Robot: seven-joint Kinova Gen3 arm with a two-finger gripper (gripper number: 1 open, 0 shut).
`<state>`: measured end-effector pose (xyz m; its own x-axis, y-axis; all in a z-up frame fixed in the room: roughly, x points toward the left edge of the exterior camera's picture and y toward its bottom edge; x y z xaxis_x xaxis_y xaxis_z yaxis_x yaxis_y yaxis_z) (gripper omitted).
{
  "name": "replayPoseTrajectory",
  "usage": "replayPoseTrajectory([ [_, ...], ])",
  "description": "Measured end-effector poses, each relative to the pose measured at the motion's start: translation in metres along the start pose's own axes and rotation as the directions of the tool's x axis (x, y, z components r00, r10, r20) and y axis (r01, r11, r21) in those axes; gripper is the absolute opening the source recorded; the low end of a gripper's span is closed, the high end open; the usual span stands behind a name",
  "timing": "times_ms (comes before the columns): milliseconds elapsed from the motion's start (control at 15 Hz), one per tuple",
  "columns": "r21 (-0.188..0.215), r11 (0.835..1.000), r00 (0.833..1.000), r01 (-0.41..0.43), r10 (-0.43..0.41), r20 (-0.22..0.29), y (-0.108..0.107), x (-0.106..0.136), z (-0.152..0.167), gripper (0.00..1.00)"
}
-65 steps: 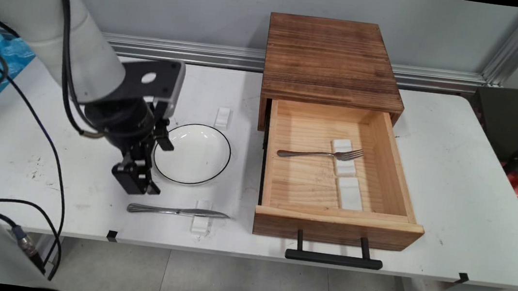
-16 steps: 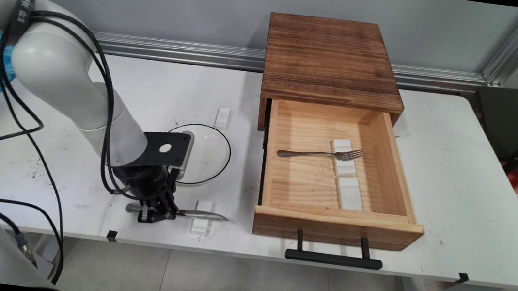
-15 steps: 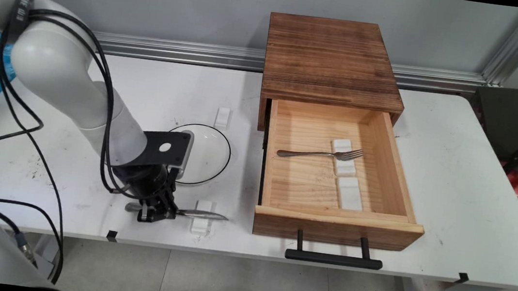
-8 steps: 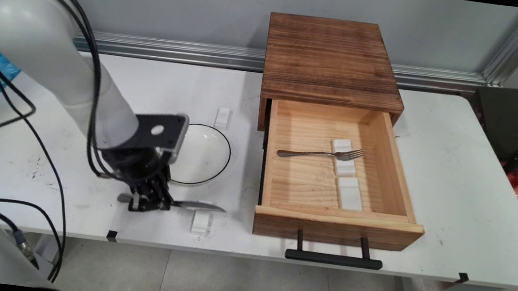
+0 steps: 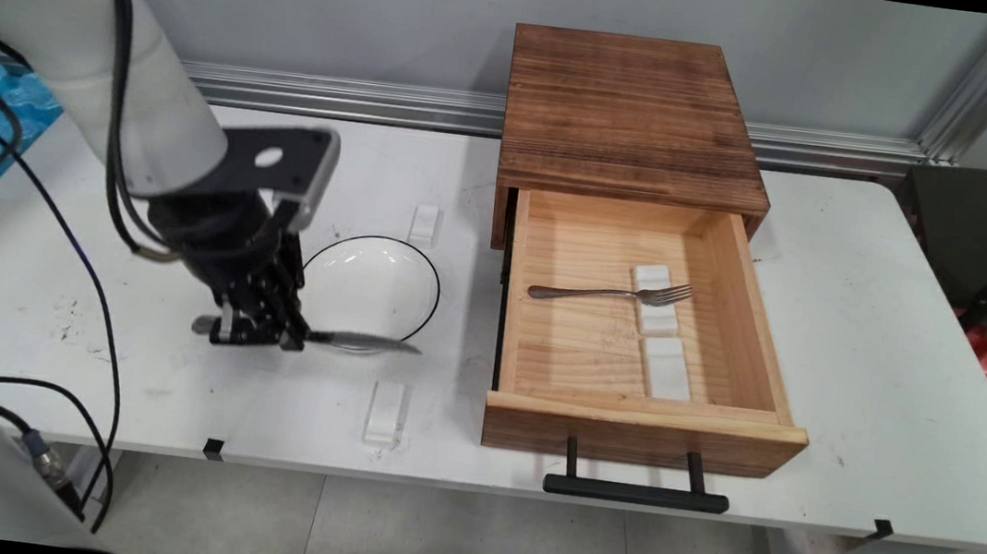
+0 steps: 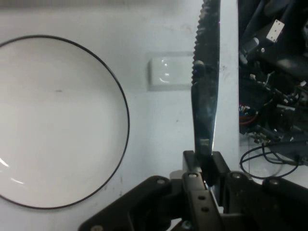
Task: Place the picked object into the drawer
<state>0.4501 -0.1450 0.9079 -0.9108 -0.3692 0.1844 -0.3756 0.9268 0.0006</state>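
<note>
My gripper (image 5: 256, 334) is shut on a metal knife (image 5: 356, 341) by its handle and holds it level above the table, blade pointing right. The knife hangs in front of a white plate (image 5: 381, 287) with a black rim. In the hand view the gripper (image 6: 204, 171) clamps the knife (image 6: 206, 82), whose serrated blade runs up the picture. The plate (image 6: 53, 120) lies at the left there, and a small white rest block (image 6: 168, 72) lies on the table beyond the blade.
A white rest block (image 5: 385, 412) lies near the table's front edge and another (image 5: 424, 224) behind the plate. At the right a wooden box (image 5: 628, 116) has its drawer (image 5: 644, 420) pulled out, holding a fork (image 5: 612, 294) and two white blocks.
The gripper came down onto the knife at the front of the table, shut on its handle, and has lifted it off its block, up and back towards the plate.
</note>
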Motion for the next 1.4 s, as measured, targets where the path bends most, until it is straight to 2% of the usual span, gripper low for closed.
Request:
replayPoseTrajectory([
  [200, 0.0, 1.0, 1.0, 0.011, -0.011, -0.009, -0.001, 0.016, -0.029, 0.0],
  [467, 0.007, 0.999, 0.998, 0.041, -0.041, -0.046, -0.005, 0.054, -0.059, 0.0],
  [667, 0.015, 0.998, 0.995, 0.055, -0.054, -0.08, -0.012, 0.087, -0.069, 0.0],
  [1067, 0.041, 0.997, 0.987, 0.073, -0.066, -0.146, -0.026, 0.153, -0.064, 0.0],
  [1400, 0.065, 0.996, 0.983, 0.055, -0.043, -0.178, -0.037, 0.213, -0.043, 0.0],
])
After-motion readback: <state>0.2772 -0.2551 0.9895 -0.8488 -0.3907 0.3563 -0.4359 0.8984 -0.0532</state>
